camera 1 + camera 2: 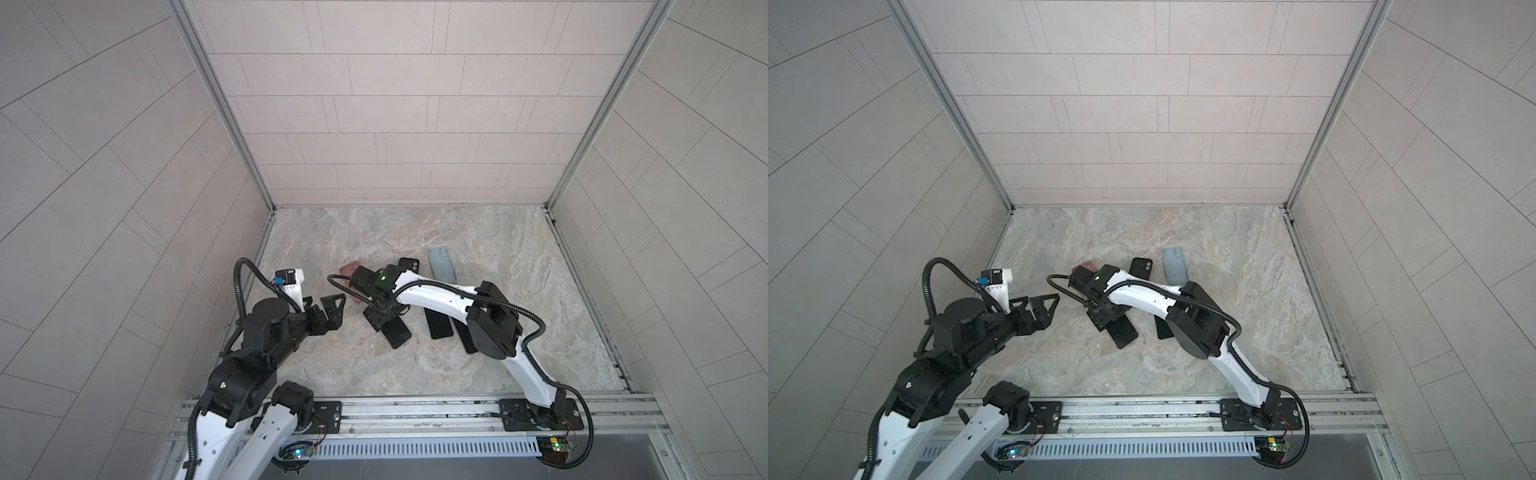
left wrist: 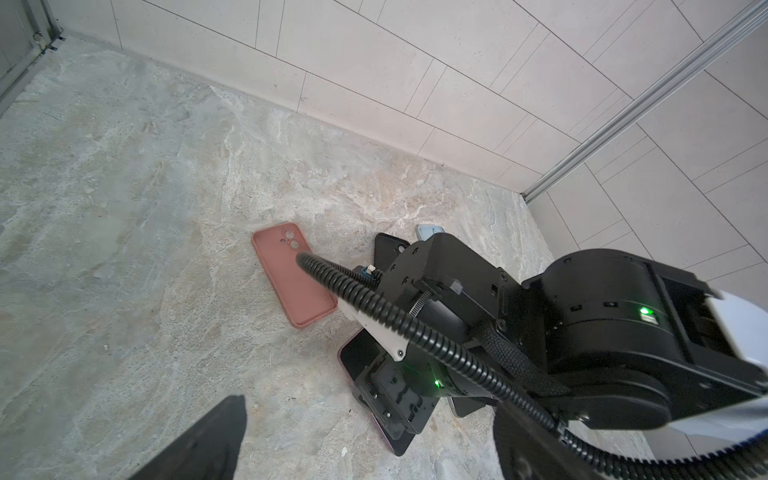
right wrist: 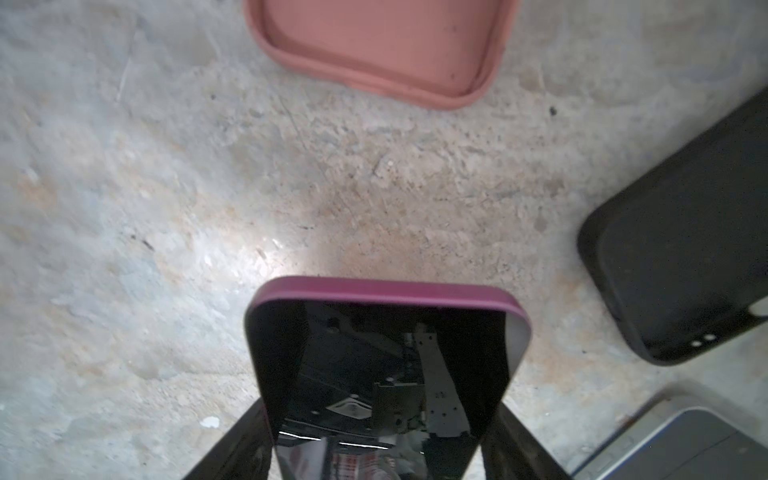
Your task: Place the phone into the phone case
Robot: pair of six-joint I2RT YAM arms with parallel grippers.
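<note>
Marbled stone tabletop (image 1: 374,232), tiled walls (image 1: 415,124): the right gripper (image 3: 379,424) brackets the long edges of the black-screened, plum-rimmed phone (image 3: 382,365), its end pointed at the empty salmon-pink silicone phone case (image 3: 374,41) near by, seemingly to carry it there. Whether the jaws actually pinch it I cannot tell. The left gripper (image 1: 322,305) hangs wide open and empty, likely ready to steady the case.

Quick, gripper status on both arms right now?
Left gripper: open, empty.
Right gripper: jaws straddle the magenta-edged phone; whether they clamp it cannot be told.
</note>
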